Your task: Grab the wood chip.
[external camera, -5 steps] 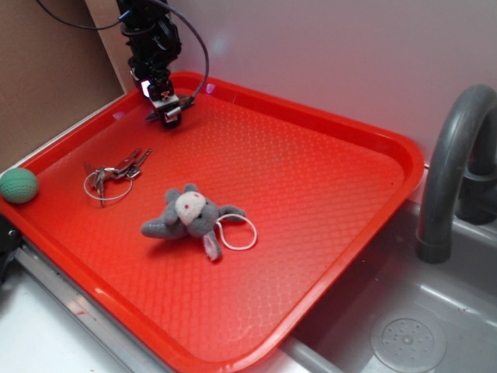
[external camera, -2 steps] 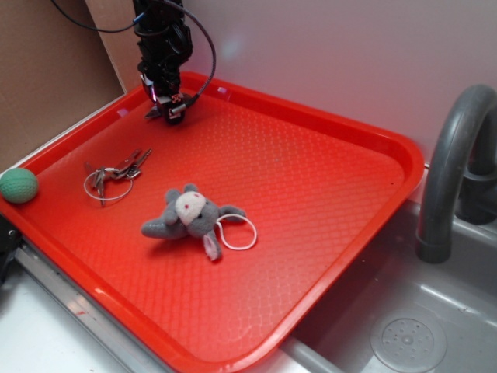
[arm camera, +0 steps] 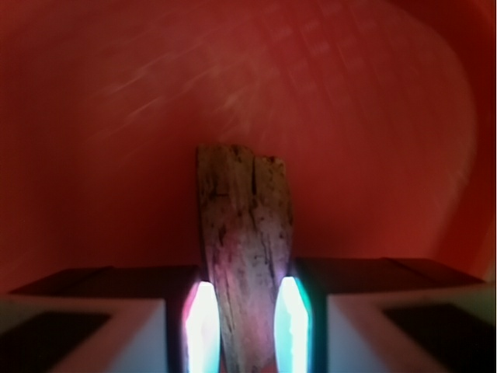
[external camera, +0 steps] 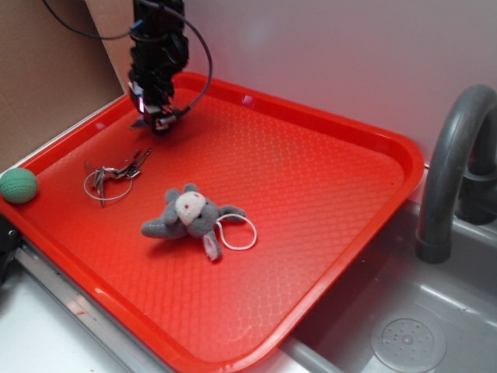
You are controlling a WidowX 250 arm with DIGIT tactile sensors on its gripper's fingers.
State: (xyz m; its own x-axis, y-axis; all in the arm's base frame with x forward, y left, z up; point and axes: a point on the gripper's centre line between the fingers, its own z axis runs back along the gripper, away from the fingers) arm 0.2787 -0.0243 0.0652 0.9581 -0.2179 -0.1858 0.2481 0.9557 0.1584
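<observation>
Gripper (external camera: 158, 120) clamped on wood chip (arm camera: 247, 249), above far left corner of red tray (external camera: 326, 186). Keys (external camera: 116, 172) nearer on tray; grey plush toy (external camera: 190, 217) near tray's middle; green ball (external camera: 17, 186) beside tray's left edge.

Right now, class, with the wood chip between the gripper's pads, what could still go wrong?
The wood chip sits between the gripper pads with most of its length sticking out ahead, so it could pivot or slip. In the exterior view the gripper hangs low above the red tray, near the keys, so a swing might snag them.
</observation>
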